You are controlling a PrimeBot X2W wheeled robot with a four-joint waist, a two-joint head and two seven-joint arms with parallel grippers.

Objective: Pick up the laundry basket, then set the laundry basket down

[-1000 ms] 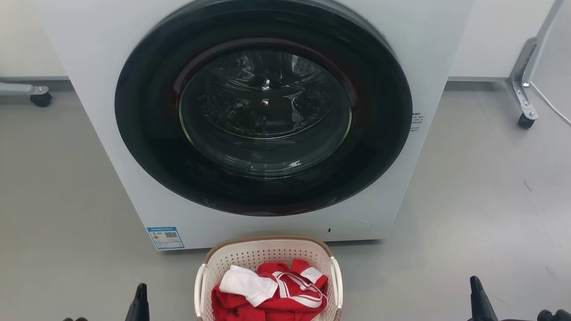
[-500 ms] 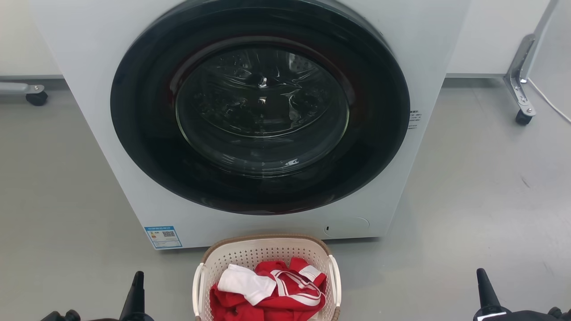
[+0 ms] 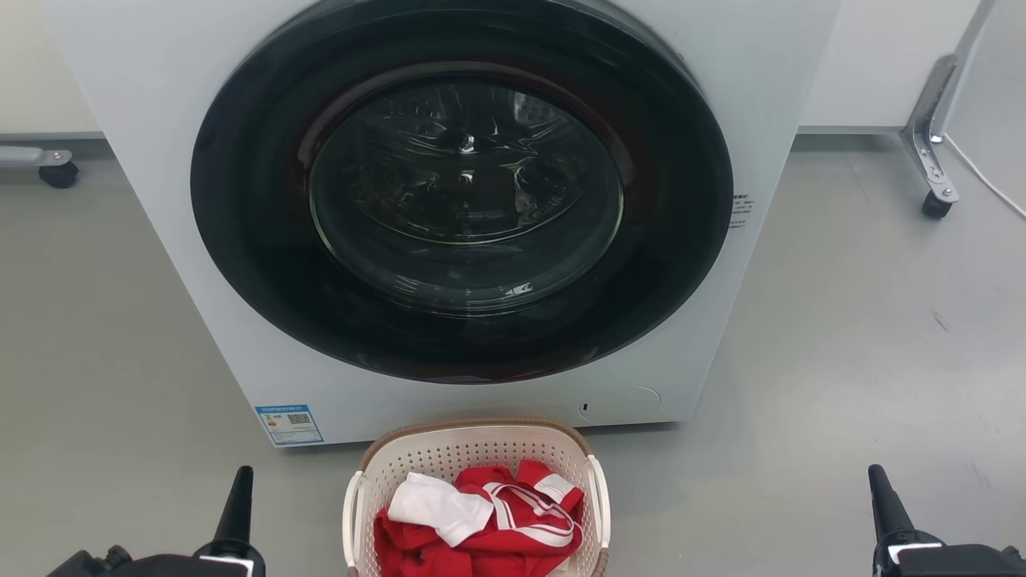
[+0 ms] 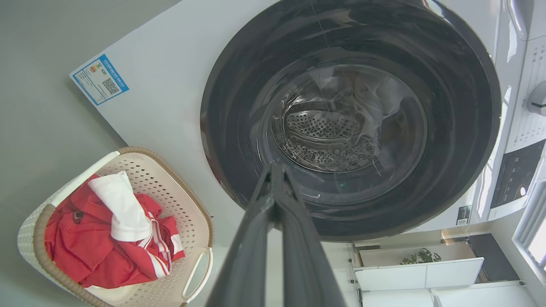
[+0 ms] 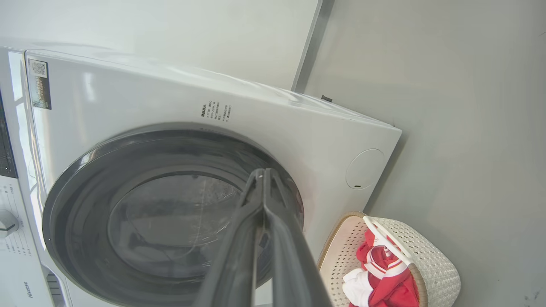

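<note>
Both grippers have fingers pressed together. The left gripper (image 3: 240, 481) and right gripper (image 3: 878, 481) sit either side of the laundry basket (image 3: 473, 451), apart from it. Red clothes (image 3: 481, 541) lie inside.

Grey floor (image 3: 866, 320), white washing machine (image 3: 144, 120), pale wall (image 3: 882, 56)

The head view looks forward and down, quite near the washing machine (image 3: 144, 120), with the laundry basket (image 3: 449, 457) at its bottom edge. The left wrist view looks along the left hand (image 4: 274, 169), the right wrist view along the right hand (image 5: 262, 171), both toward the machine's round door (image 3: 465, 192) (each picture is turned sideways). All three views share the door, the basket and the grey floor (image 3: 866, 320).
</note>
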